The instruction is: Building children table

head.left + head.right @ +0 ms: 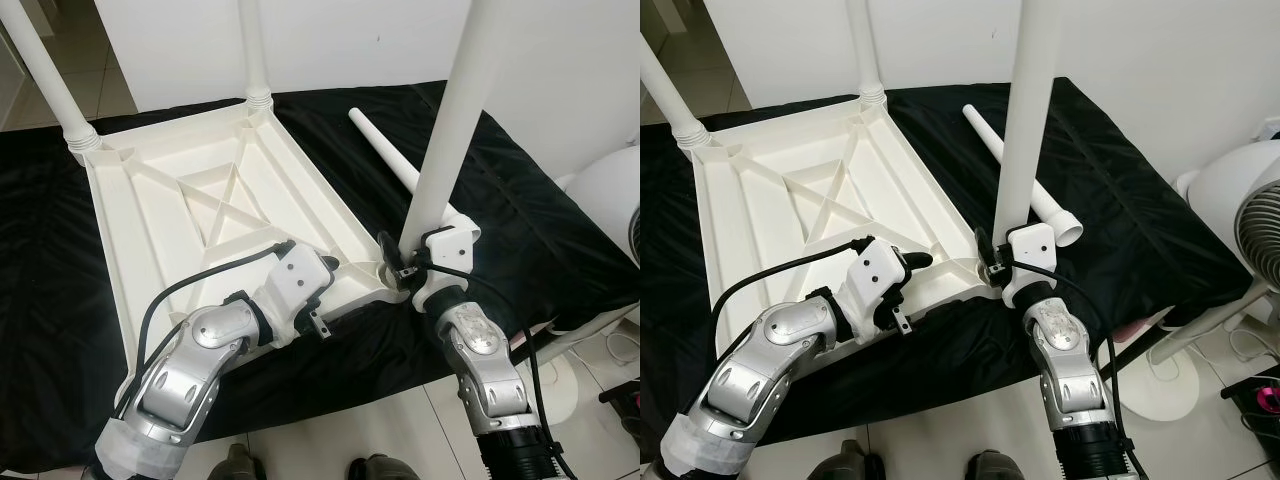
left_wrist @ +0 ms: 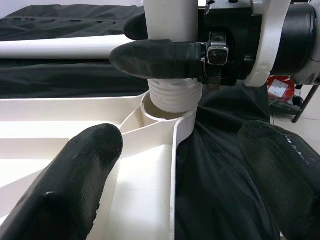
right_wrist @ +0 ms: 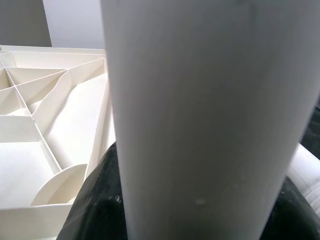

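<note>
Left eye view: one upturned white tabletop lies on a black cloth, with three legs upright at its corners and a fourth leg lying loose beside. The right gripper is clamped on the near upright leg above its socket. The left gripper, fingers apart, straddles the tabletop's edge. A white fan stands nearby.

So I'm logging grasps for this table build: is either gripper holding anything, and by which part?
The right gripper clamps the upright table leg near its lower end, just above the threads at the corner socket. The left gripper is open, holding nothing.
</note>
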`<state>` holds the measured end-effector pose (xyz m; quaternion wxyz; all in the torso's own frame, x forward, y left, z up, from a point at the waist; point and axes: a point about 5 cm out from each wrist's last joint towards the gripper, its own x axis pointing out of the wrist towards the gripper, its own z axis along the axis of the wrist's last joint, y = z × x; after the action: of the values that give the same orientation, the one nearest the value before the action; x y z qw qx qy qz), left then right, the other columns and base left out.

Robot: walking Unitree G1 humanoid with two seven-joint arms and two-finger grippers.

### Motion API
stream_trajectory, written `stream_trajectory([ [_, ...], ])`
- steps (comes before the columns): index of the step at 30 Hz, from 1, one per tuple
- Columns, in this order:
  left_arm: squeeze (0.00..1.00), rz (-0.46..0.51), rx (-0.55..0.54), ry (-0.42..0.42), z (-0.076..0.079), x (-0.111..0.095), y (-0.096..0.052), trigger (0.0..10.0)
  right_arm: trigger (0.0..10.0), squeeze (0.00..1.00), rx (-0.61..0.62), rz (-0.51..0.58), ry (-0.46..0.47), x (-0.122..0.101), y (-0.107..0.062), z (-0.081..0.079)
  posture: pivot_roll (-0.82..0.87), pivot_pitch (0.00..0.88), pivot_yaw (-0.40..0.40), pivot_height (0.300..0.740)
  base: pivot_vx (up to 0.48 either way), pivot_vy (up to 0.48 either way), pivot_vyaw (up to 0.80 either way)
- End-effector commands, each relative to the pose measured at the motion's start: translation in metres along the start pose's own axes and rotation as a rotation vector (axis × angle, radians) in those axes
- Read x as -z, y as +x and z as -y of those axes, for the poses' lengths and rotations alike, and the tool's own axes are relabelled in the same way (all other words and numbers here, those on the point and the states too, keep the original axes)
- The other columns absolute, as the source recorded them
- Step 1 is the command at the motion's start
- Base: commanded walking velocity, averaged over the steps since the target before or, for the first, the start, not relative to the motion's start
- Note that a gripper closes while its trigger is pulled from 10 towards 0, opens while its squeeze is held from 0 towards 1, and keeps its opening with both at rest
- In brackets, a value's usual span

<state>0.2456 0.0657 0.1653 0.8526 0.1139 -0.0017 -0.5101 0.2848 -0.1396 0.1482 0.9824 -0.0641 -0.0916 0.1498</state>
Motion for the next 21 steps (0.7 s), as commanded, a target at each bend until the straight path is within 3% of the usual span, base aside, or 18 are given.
stream_trajectory([
  [1, 0.00, -0.011, 0.001, -0.001, -0.002, -0.001, -0.002, 10.0, 10.0, 0.00, -0.017, -0.094, -0.005, 0.020, -0.004, -0.001, -0.08, 0.055, 0.030, 0.740, 0.000, 0.000, 0.00],
  [12, 0.00, -0.011, 0.011, -0.006, -0.003, -0.005, -0.009, 10.0, 10.0, 0.00, -0.135, -0.087, -0.089, 0.030, -0.002, -0.007, -0.06, 0.059, 0.029, 0.740, 0.000, 0.000, 0.00],
  [21, 0.00, -0.013, 0.006, -0.002, -0.007, -0.009, -0.010, 10.0, 10.0, 0.00, -0.242, -0.032, -0.082, 0.028, -0.008, -0.019, -0.07, 0.057, 0.032, 0.740, 0.000, 0.000, 0.00],
])
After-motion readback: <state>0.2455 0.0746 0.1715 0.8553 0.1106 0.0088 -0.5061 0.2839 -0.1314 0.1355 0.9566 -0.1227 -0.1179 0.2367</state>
